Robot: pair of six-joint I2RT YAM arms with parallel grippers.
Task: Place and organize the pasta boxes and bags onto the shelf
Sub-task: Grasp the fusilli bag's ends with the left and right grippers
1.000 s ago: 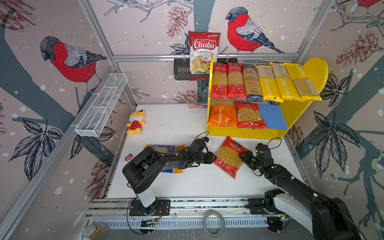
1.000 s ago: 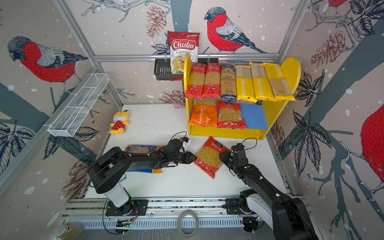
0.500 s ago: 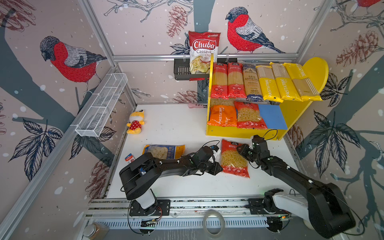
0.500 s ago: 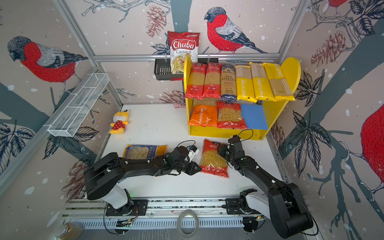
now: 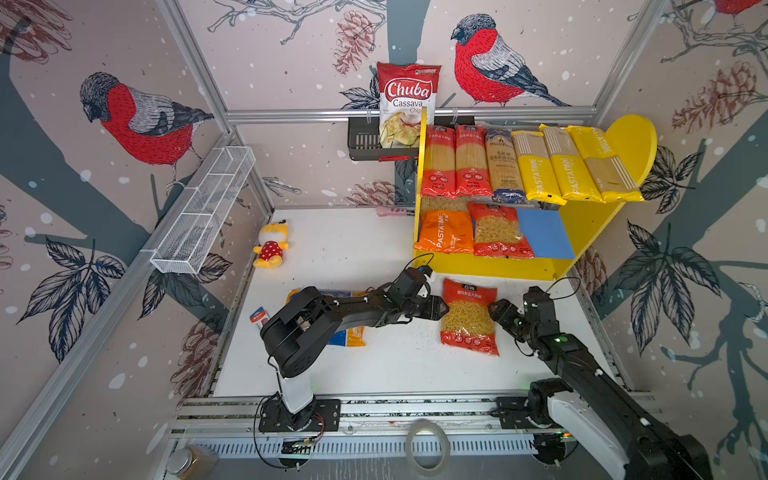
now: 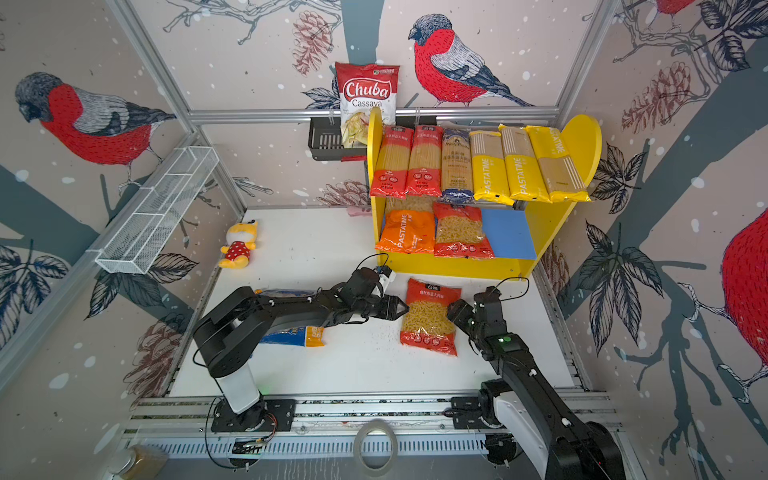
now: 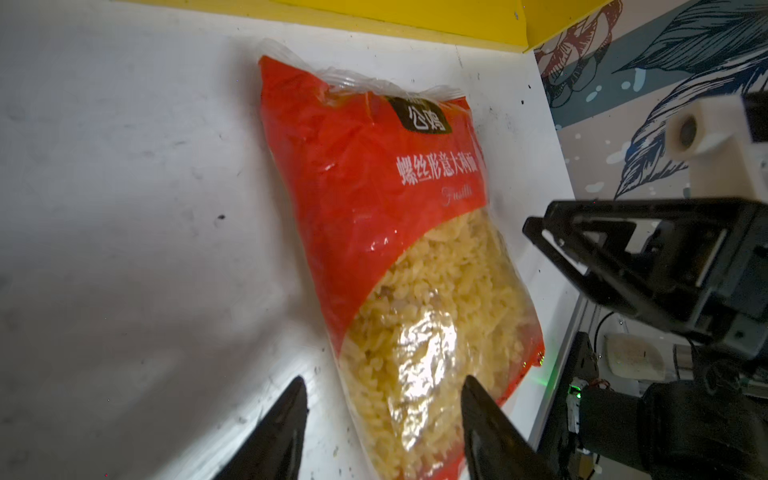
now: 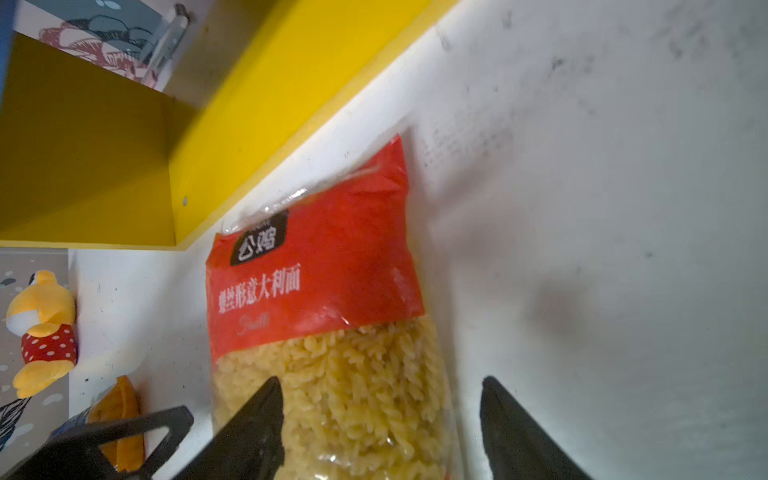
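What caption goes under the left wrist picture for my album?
Open left hand at the edge of a red fusilli bag lying on the white table near the yellow shelf.

Red pasta bag [image 5: 469, 316] turned from slanted to straight, lower centre of frame on the tabletop [image 5: 374, 365]; left pincer [image 5: 442, 309] and right pincer [image 5: 496, 311] both opened, flanking it.

Pasta bag [image 5: 469, 316] on tbl [image 5: 374, 370] before shelf [image 5: 490, 271]
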